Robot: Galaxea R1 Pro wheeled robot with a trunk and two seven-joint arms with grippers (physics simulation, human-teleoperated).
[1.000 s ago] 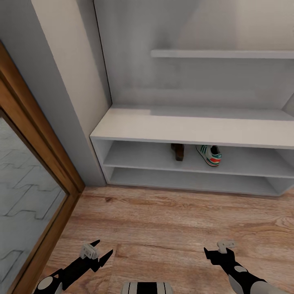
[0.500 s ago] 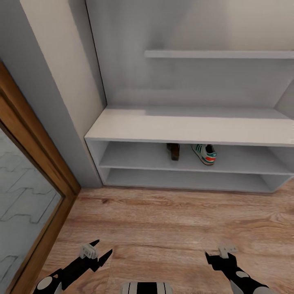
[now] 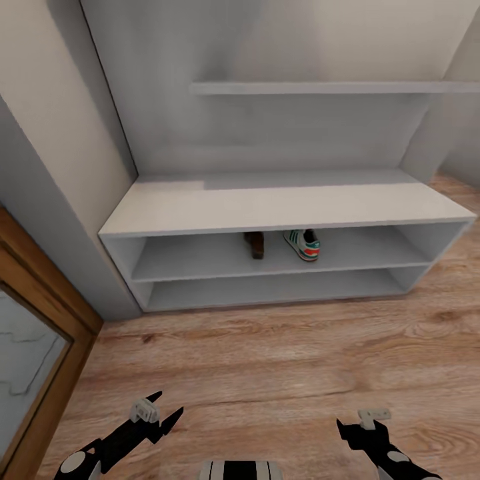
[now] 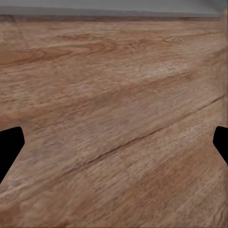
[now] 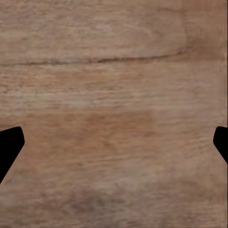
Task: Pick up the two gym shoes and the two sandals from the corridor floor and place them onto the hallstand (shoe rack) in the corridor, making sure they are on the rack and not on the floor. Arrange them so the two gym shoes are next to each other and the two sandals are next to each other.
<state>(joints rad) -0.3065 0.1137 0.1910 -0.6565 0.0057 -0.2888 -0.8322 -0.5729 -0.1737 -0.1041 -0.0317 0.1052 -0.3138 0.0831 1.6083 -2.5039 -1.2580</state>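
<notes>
Hallstand [image 3: 280, 207] upper slot: one sandal [image 3: 254, 244] beside one gym shoe [image 3: 302, 244]; both tools released, empty.

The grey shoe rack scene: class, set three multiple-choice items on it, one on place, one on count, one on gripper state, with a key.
1. Where does the off-white sneaker with green stripes sit?
A. on the wood-plank floor
B. on the upper shelf slot of the light-grey shoe rack
C. on the rack's flat top

2. How many shoes are visible on the rack?
A. two
B. three
C. four

3. How are the left gripper and right gripper?
A. both open, holding nothing
B. left one clamped on a sneaker
C. right one clamped on a sandal

Key: 1 B, it sits beside the dark brown sandal. 2 A, one sneaker, one sandal. 3 A, bare wood-plank floor shows between each pair of fingers.
</notes>
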